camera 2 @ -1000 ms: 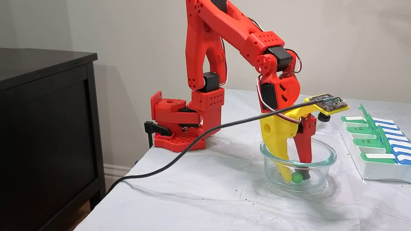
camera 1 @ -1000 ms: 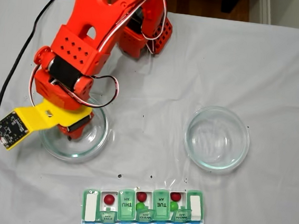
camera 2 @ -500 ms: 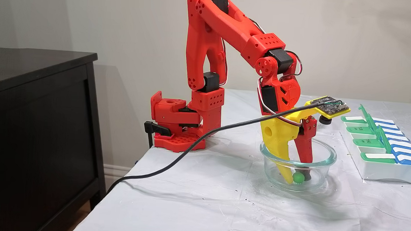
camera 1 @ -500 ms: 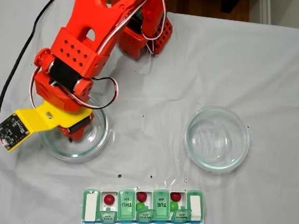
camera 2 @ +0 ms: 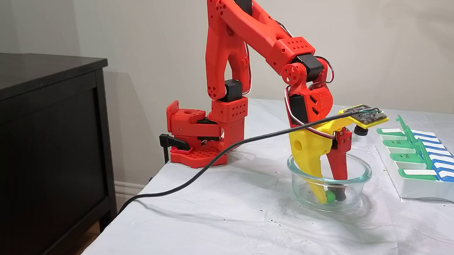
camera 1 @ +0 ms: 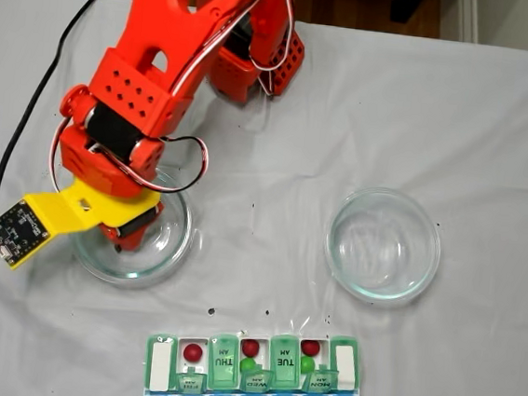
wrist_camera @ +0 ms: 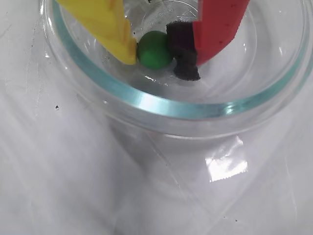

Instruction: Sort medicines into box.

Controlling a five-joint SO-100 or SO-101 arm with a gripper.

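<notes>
Right, my end effector pinches the green ball low in the glass dish, upper centre of the wrist view — a round, slick ball could squirt out on lifting.

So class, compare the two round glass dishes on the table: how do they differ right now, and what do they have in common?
1. In the overhead fixed view, the left dish has the gripper reaching into it; the right dish stands apart from the arm.
2. The left dish holds a green ball, pinched between the jaws; the right dish looks empty.
Shared: both are clear, round, upright and look about the same size.
</notes>
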